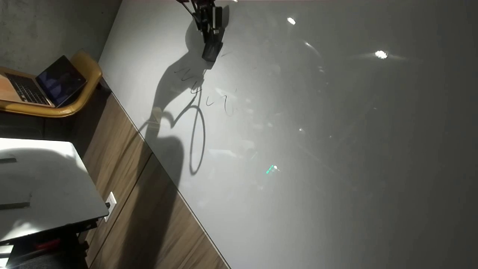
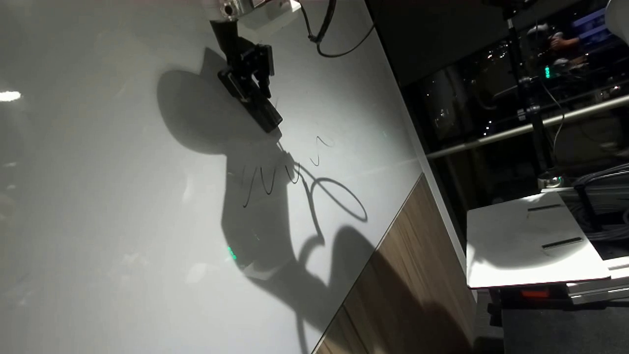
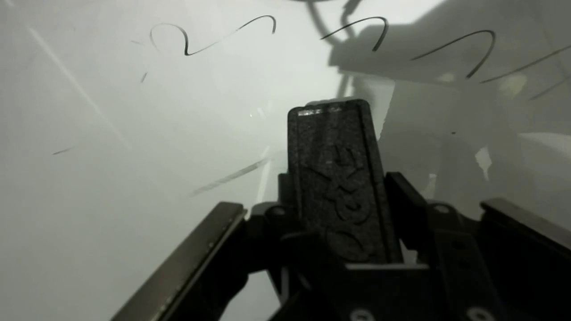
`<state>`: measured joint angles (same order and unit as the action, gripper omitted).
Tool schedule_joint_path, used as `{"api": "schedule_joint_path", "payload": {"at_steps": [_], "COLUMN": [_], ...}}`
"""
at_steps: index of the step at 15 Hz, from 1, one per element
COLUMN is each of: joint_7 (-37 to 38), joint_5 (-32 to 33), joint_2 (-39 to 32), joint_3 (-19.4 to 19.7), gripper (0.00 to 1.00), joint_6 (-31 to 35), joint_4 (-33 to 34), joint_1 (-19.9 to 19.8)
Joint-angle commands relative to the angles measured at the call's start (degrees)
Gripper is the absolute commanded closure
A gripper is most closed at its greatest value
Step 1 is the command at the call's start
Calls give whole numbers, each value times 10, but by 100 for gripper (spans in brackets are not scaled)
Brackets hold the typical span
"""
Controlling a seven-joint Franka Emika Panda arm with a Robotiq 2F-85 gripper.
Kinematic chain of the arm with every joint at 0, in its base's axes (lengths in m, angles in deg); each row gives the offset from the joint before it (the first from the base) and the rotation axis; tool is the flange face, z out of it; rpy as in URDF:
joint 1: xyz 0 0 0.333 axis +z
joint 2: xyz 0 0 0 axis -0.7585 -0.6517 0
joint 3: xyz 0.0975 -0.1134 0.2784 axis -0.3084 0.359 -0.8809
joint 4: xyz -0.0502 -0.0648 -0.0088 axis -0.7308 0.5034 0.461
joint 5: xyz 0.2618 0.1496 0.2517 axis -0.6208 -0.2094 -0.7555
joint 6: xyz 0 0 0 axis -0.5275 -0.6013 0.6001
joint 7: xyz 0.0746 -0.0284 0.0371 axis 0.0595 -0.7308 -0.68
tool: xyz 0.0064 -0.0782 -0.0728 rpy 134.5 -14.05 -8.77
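Clamping a black whiteboard eraser (image 3: 337,151), your gripper (image 3: 342,196) has its jaws clenched on the block's long sides, close over the glossy whiteboard (image 1: 336,112). In an exterior view, a mustard-yellow chair (image 1: 65,113) with a curved shell holds an open laptop (image 1: 61,82) with a dark screen. The eraser in your grip is a long bar with rounded corners and a grainy face; only your wrist view shows the lines worked into that face, too blurred to read. In both exterior views its free end is very near the board, though you cannot tell whether it touches. Thin dark marker strokes (image 3: 383,34), hooked and curved, lie near that end. Wood-grain panelling (image 1: 175,231) runs along the board's edge, and a flat, pale tabletop (image 2: 501,241) with two dark slots (image 2: 561,243) shows in both exterior views. You get a white power outlet (image 1: 112,198) with a dark plug (image 1: 107,205) in an exterior view, and a looped black cable (image 2: 327,20) and a slanting pale rail (image 2: 481,141) in an exterior view.
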<state>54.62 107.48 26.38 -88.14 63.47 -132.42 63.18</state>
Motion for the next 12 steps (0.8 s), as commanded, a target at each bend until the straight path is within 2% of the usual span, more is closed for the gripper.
{"api": "schedule_joint_path", "payload": {"at_steps": [1,5,6,12], "joint_7": [36,53,25,4], "joint_5": [38,59,52,46], "joint_2": [4,6,12,26], "joint_3": [-4,-7,28,70], "gripper": [72,72,72,72], "joint_6": [17,11,90,148], "joint_4": [-10,-16,-62,-119], "joint_1": [1,1,-37,-90]}}
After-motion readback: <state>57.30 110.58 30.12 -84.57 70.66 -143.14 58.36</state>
